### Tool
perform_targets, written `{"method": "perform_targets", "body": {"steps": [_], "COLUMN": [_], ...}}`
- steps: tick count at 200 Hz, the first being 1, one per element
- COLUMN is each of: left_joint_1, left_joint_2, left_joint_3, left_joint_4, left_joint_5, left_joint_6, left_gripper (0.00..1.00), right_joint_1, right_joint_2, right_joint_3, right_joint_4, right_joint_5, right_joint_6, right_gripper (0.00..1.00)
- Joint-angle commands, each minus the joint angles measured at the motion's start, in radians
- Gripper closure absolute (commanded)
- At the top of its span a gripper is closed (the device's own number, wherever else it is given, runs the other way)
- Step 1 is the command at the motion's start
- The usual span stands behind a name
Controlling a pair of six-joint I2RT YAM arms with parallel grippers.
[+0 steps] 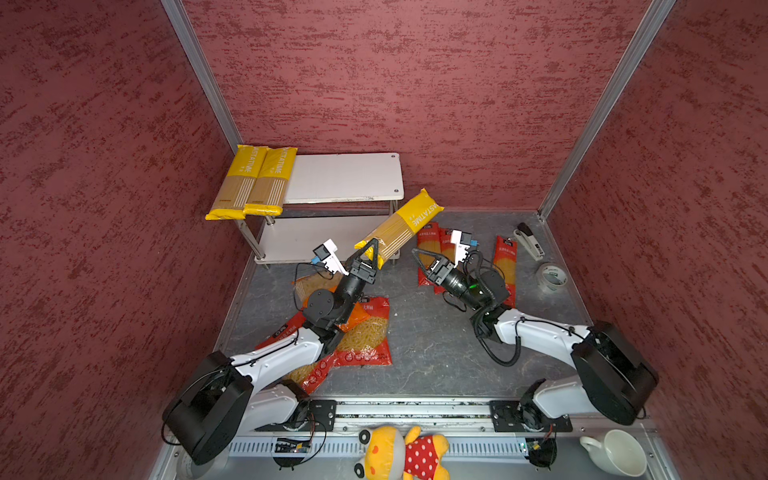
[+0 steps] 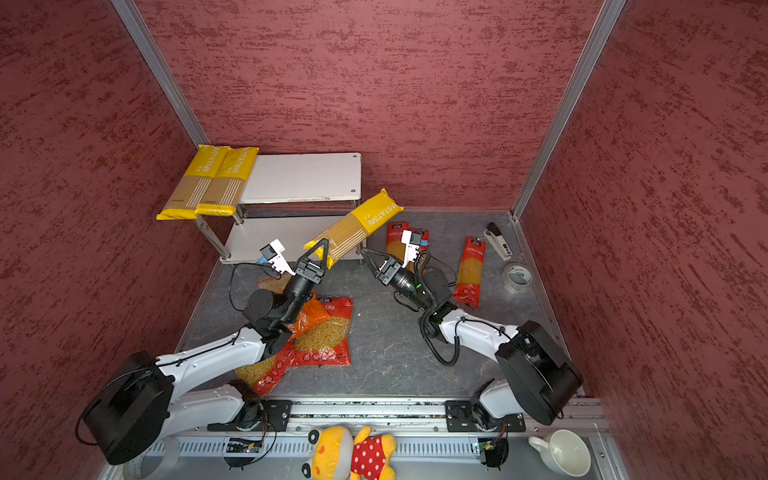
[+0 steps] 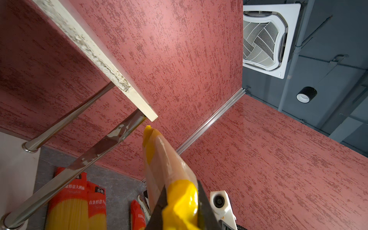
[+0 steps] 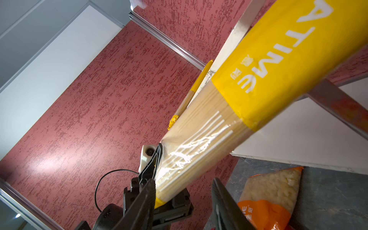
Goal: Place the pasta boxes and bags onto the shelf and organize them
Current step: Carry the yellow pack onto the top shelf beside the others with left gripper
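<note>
Left wrist view alone showed a ceiling vent (image 3: 264,39); left gripper (image 1: 372,249) clamped the yellow PASTATIME spaghetti pack (image 1: 401,226), while right gripper (image 1: 417,262) stood half-open, empty.

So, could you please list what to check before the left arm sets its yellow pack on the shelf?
1. Left pincer shut on yellow pack: ok.
2. Right pincer open, off the pack: ok.
3. Bare room on top board: ok.
4. Pack's far end clear of board corner: cannot tell.
5. Two shelved packs fully on board: not ok, they overhang its front.
</note>
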Motion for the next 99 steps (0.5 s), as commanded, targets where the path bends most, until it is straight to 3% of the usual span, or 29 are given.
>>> {"method": "perform_targets", "body": {"steps": [1,53,99], "left_joint_1": [-0.021,0.027,0.125], "left_joint_2": [-0.01,-0.005,-0.003], "left_joint_3": [0.098,0.205,0.271], "left_joint_4": [0.19,0.147,0.15], "left_joint_5": [0.069,0.089,0.008], "left_joint_6": [-0.013,0.03,0.045], "left_gripper": [1.0,1.0,1.0], "right_joint_1": [-0.005,-0.011,-0.011], "right_joint_2": [-0.045,-0.096,-0.08], "right_joint_3": [-0.029,-0.061,-0.044], "right_joint_4": [0.023,-0.013,-0.013], "right_joint_5": [0.057,0.088,0.077], "right_joint_6": [0.007,-0.014,0.001], "right_gripper": [0.52,0.51,0.51]}}
